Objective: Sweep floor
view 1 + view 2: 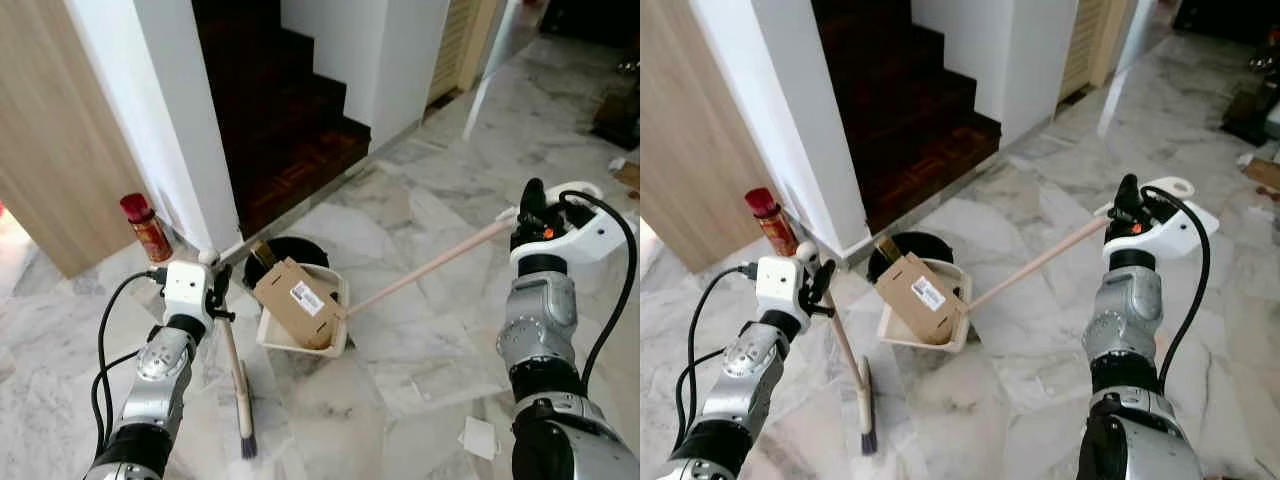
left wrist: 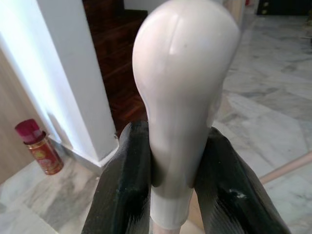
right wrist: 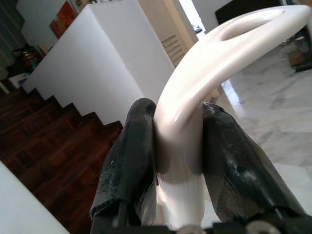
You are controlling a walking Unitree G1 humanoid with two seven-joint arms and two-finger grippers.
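Marble floor [image 1: 420,370] by the staircase [image 1: 290,120]; left gripper [image 2: 178,190] pinches the light, stiff broom [image 1: 237,385] at its knob; right gripper [image 3: 178,161] clamps the dustpan [image 1: 300,335] handle's slick end, well to the right of the broom.

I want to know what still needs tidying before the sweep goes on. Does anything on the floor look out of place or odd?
Yes. A cardboard box sits tilted in the white dustpan, too large for it and sticking out over the rim. A scrap of white paper lies loose on the marble near the right arm. A red spray can stands by the wall corner.
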